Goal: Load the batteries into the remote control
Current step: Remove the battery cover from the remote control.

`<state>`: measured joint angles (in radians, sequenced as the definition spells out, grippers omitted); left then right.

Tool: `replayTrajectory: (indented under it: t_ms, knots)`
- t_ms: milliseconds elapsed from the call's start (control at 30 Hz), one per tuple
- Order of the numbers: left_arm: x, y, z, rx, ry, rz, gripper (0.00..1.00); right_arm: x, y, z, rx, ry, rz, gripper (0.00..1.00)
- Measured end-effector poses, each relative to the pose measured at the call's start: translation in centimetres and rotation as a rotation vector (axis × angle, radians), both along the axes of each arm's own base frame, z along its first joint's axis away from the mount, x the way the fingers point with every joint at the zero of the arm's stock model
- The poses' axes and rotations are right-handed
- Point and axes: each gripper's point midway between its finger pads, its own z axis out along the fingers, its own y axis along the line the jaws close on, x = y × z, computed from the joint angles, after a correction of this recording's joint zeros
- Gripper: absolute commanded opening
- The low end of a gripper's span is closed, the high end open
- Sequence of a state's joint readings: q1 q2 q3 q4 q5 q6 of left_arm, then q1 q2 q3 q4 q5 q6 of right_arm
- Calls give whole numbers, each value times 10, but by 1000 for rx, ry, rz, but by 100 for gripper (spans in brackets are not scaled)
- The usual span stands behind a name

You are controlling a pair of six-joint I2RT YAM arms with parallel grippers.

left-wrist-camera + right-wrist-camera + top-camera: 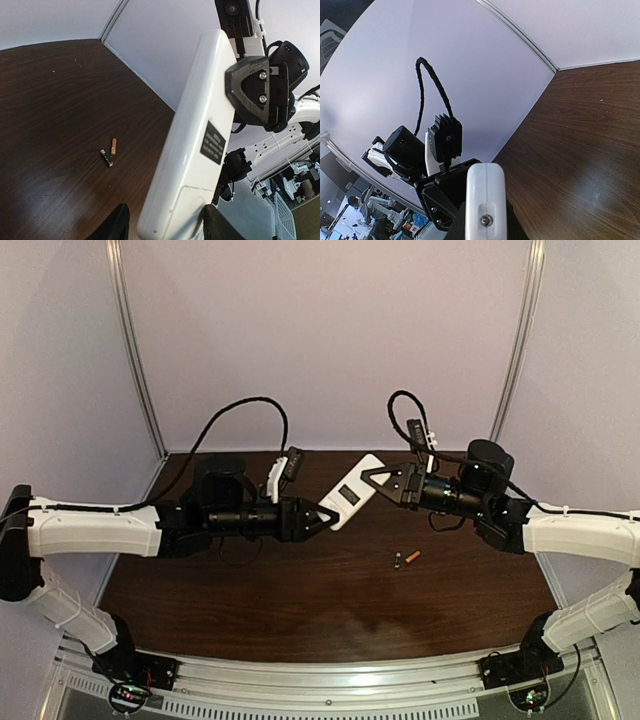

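From above, the remote control (352, 490) hangs tilted in the air between the arms. The right gripper (372, 477) is clamped on its far end and the left gripper (328, 515) is at its near end. The orange battery (413, 556) and the dark battery (398, 561) lie just beside each other on the table (250, 590), below the right arm. The left wrist view shows the remote's plain back with a black label (214, 142). The left fingers (117, 227) straddle the near end, and a sliver of table shows between one of them and the casing, so I judge the left gripper has no hold yet. It should close squarely on the side edges, low down and clear of the faint outline that may be the battery door. The right wrist view shows only the remote's narrow end (485, 200) seated in the right gripper's firm hold. That grip should not loosen until the left one is tight.
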<state>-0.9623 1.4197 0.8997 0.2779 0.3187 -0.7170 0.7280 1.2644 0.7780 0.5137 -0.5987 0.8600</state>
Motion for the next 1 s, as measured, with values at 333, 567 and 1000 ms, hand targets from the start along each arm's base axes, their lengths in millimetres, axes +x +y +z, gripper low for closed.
replayTrajectory:
  t_ms: [333, 567, 1000]
  knots:
    - [2, -4, 5, -62, 68, -26, 28, -1, -1, 1, 0, -16, 3, 0]
    - [-3, -5, 9, -76, 55, -66, 27, -4, -3, 7, 10, -42, 21, 0]
    - [-6, -7, 13, -67, -26, -104, 49, -3, -8, 7, 85, -6, 67, 0]
